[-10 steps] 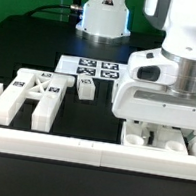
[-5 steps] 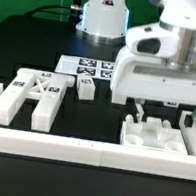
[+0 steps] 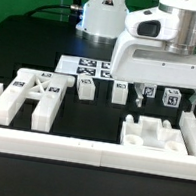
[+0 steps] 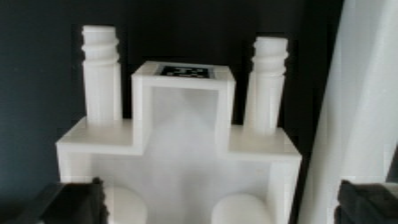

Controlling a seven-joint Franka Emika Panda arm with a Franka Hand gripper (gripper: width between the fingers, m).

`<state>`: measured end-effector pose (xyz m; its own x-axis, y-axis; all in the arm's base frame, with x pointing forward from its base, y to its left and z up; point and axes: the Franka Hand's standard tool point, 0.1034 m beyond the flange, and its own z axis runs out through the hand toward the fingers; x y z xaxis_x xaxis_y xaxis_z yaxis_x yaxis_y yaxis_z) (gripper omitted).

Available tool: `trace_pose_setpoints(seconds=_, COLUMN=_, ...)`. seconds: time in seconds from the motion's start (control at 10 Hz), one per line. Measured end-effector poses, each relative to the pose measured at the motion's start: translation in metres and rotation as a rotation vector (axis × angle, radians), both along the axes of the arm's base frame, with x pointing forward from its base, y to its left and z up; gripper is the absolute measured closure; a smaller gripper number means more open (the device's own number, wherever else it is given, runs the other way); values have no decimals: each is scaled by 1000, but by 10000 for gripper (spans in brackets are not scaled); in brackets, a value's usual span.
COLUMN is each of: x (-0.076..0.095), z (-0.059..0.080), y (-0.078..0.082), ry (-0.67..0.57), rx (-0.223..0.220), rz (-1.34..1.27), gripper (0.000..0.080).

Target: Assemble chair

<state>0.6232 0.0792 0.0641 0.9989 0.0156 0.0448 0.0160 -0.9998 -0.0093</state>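
Observation:
A white blocky chair part (image 3: pixel 152 134) with two pegs lies at the exterior view's right, against the border rail. In the wrist view this part (image 4: pixel 178 140) shows two ridged pegs and a square tag between them. My gripper (image 3: pixel 166 102) hangs above it, open and empty, with its dark fingertips (image 3: pixel 135 97) clear of the part. In the wrist view the gripper (image 4: pixel 217 203) has its jaws spread to either side of the part's near end. An X-braced frame (image 3: pixel 32 94) lies at the left. Small tagged legs (image 3: pixel 86 87) stand behind.
The long low white border rail (image 3: pixel 79 150) runs along the front. The marker board (image 3: pixel 90 67) lies at the back middle. The robot base (image 3: pixel 102 16) stands behind it. More small tagged pieces (image 3: pixel 119 91) stand in a row under the gripper.
The gripper has risen off the pegged part at the right, which stays on the table by the rail. The tagged pieces behind it have come into view.

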Motion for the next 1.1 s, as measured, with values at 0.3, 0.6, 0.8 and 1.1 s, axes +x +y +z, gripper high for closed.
trace_pose_setpoints(seconds=0.3, x=-36, z=-9, y=-29, ry=-27, rx=-10, rz=27, gripper=150)
trace_pose_setpoints(seconds=0.6, x=-79, z=-14, y=-65, ry=1, rx=-20, rz=-29, gripper=150)
trace_pose_setpoints(seconds=0.8, x=-82, z=-14, y=-68, ry=13, rx=-22, rz=-34, gripper=150)
trace_pose_setpoints(seconds=1.1, x=-84, z=-15, y=-68, ry=47, rx=-21, rz=-34, gripper=150)
